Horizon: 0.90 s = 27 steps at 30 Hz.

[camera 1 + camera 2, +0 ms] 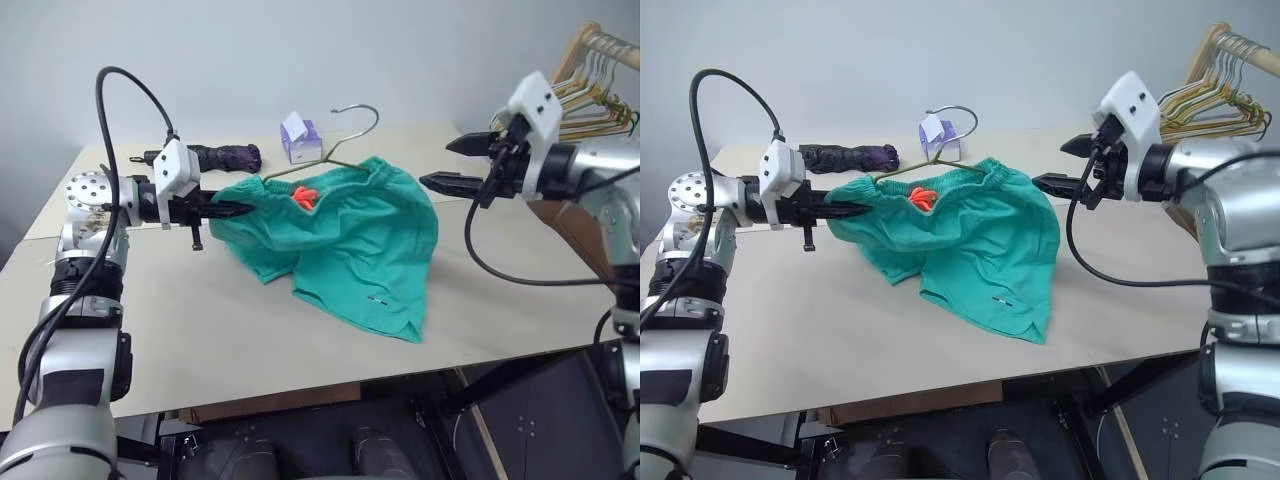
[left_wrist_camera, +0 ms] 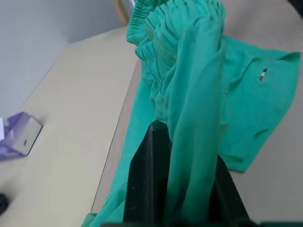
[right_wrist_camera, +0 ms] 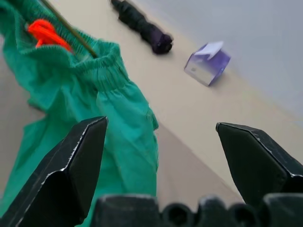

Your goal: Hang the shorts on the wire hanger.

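The teal shorts (image 1: pixel 345 240) sit at the centre of the frame, their waistband lifted off the pale worktop (image 1: pixel 200 320) while the legs trail down onto it toward lower centre. The left end effector (image 1: pixel 228 210), at mid-left, is clamped on the waistband's left end. The wire hanger (image 1: pixel 335 150) runs along the waistband, its hook rising above it at upper centre. The right end effector (image 1: pixel 462 165), at upper right, hangs with its fingers wide apart, just beside the shorts' right edge, gripping nothing. Behind lie a purple box (image 1: pixel 301 139) and a dark folded umbrella (image 1: pixel 222 157).
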Tool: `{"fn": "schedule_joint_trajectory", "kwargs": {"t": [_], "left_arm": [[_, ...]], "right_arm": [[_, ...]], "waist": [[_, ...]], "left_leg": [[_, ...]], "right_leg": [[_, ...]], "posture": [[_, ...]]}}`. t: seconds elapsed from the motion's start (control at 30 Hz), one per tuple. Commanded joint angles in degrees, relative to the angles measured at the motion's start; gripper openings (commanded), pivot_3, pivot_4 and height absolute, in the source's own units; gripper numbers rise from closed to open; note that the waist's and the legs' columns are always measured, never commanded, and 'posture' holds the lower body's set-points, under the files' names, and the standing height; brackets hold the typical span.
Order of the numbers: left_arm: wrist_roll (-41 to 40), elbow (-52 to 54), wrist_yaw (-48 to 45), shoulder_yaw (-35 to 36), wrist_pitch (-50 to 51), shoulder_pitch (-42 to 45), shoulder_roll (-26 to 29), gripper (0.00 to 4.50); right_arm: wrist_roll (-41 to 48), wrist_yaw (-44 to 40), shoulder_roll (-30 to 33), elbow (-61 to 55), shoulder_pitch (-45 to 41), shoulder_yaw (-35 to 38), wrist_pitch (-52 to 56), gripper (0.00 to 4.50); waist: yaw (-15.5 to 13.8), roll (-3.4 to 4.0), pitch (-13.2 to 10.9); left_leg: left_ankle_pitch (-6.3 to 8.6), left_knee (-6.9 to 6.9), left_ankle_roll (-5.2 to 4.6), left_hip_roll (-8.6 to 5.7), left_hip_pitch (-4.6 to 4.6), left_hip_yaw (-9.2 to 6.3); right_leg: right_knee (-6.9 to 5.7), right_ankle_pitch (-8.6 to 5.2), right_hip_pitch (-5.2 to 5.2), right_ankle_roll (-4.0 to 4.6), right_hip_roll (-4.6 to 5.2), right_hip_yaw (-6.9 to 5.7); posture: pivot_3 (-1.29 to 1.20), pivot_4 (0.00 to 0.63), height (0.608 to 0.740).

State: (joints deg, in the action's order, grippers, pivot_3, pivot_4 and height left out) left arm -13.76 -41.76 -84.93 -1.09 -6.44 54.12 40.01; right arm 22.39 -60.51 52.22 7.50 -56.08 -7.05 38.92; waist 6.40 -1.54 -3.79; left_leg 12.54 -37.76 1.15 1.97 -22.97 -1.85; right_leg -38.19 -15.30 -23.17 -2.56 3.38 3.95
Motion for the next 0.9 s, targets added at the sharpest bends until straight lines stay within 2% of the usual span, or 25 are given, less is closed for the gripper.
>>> {"fn": "schedule_joint_trajectory", "kwargs": {"t": [0.03,0.13,0.23,0.27,0.37,0.7,0.77,0.9], "left_arm": [[-2.12,2.29,-2.12,1.19,-0.16,2.59,-0.83,0.0],[-2.27,2.76,-3.04,0.96,0.03,3.34,-2.7,0.0],[-2.08,2.4,-3.54,0.63,-0.46,3.93,-3.98,0.0],[-2.09,2.42,-3.61,0.6,-0.42,4.07,-4.24,0.0],[-1.8,2.45,-3.95,0.7,-0.38,4.32,-4.8,0.0],[-1.19,1.49,-4.57,0.86,-1.15,3.86,-5.39,0.0],[-0.85,0.44,-4.42,0.88,-1.41,4.25,-5.49,0.0],[-0.12,-1.34,-4.18,0.64,-1.26,5.05,-5.67,0.0]], "right_arm": [[-4.18,-5.32,0.47,1.99,-4.72,-4.24,-0.77,4.33],[-9.77,-10.74,-0.99,5.95,-7.94,-11.36,-3.53,4.33],[-13.0,-12.86,-3.17,8.84,-9.28,-15.09,-5.74,4.33],[-14.17,-13.15,-4.1,10.42,-9.81,-15.92,-6.9,4.16],[-16.31,-14.65,-6.02,14.1,-11.13,-16.99,-9.19,3.55],[-17.83,-21.07,-6.91,16.48,-11.77,-14.74,-10.37,0.29],[-17.34,-22.28,-6.3,15.22,-10.99,-13.77,-9.15,0.01],[-14.65,-24.04,-5.4,12.48,-9.38,-11.01,-3.32,0.01]], "waist": [[0.42,0.0,0.0],[0.8,0.0,0.0],[1.03,0.01,0.0],[1.09,0.01,0.0],[1.7,0.01,0.01],[2.47,0.01,0.01],[2.51,0.01,0.01],[2.46,0.01,0.01]], "left_leg": [[0.0,-0.01,0.0,0.0,-0.01,-0.01],[0.0,-0.05,0.0,-0.01,-0.01,0.0],[0.0,-0.04,0.0,0.0,-0.1,-0.02],[0.0,-0.04,0.0,-0.01,-0.09,-0.03],[0.0,-0.07,0.0,-0.01,-0.07,-0.04],[-0.01,-0.08,0.01,-0.03,-0.09,-0.14],[-0.01,-0.08,0.01,-0.03,-0.08,-0.14],[-0.01,-0.08,0.01,-0.04,-0.1,-0.19]], "right_leg": [[0.0,0.0,0.0,0.0,0.0,0.0],[-0.01,0.0,0.02,0.0,0.03,0.0],[-0.05,0.0,-0.1,-0.01,0.02,0.0],[-0.06,0.0,-0.1,0.0,0.02,-0.01],[-0.13,0.0,-0.08,0.0,0.02,0.0],[-0.21,0.0,-0.11,-0.01,0.03,-0.04],[-0.22,0.0,-0.11,-0.01,0.04,-0.04],[-0.23,0.0,-0.11,-0.01,0.04,-0.07]], "posture": [[-0.09,0.0,0.74],[-0.09,0.0,0.74],[-0.09,0.0,0.74],[-0.09,0.0,0.74],[-0.08,0.0,0.74],[-0.09,0.0,0.74],[-0.1,0.0,0.74],[-0.11,0.0,0.74]]}}
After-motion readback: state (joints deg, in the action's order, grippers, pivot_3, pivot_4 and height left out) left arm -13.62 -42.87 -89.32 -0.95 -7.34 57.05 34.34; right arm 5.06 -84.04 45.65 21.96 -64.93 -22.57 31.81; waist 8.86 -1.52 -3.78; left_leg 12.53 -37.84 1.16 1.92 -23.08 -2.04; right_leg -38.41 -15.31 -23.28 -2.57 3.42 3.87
